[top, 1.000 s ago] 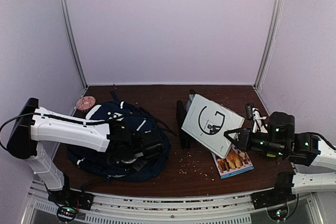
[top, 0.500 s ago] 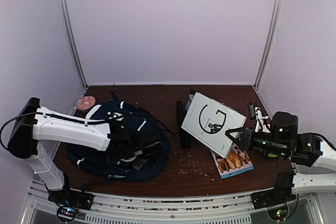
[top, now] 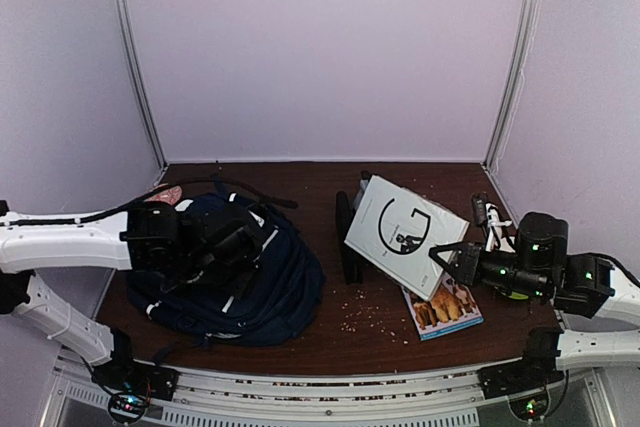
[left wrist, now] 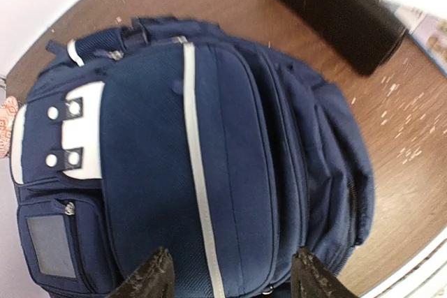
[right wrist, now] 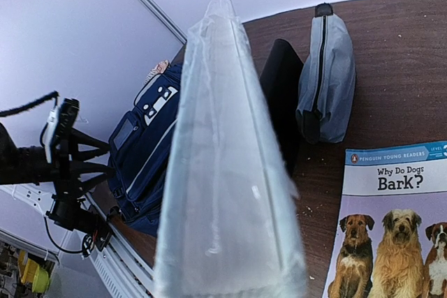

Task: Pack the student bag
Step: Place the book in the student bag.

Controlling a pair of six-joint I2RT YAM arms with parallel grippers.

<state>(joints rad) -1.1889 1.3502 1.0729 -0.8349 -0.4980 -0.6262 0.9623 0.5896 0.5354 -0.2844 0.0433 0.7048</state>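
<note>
The student bag (top: 265,282) lies flat at the left of the table, navy with white stripes and white patches; in the left wrist view (left wrist: 230,137) its front faces up. My left gripper (top: 236,243) hovers above the bag's left part, open and empty, with both fingertips (left wrist: 157,273) apart over the fabric. My right gripper (top: 446,263) is shut on the lower corner of a white book with a large "G" (top: 398,230) and holds it tilted above the table. In the right wrist view the book (right wrist: 223,172) shows edge-on and hides my fingers.
A dog book, "Why Do Dogs Bark?" (top: 447,308), lies under the raised book. A black case (top: 347,239) and a grey pouch (right wrist: 327,75) sit mid-table. A pink round object (top: 168,193) lies behind the bag. White cables (top: 489,220) sit far right. Crumbs are scattered about.
My left arm has pulled back to the left and lifted off the middle of the bag. The right gripper and the white book have barely moved.
</note>
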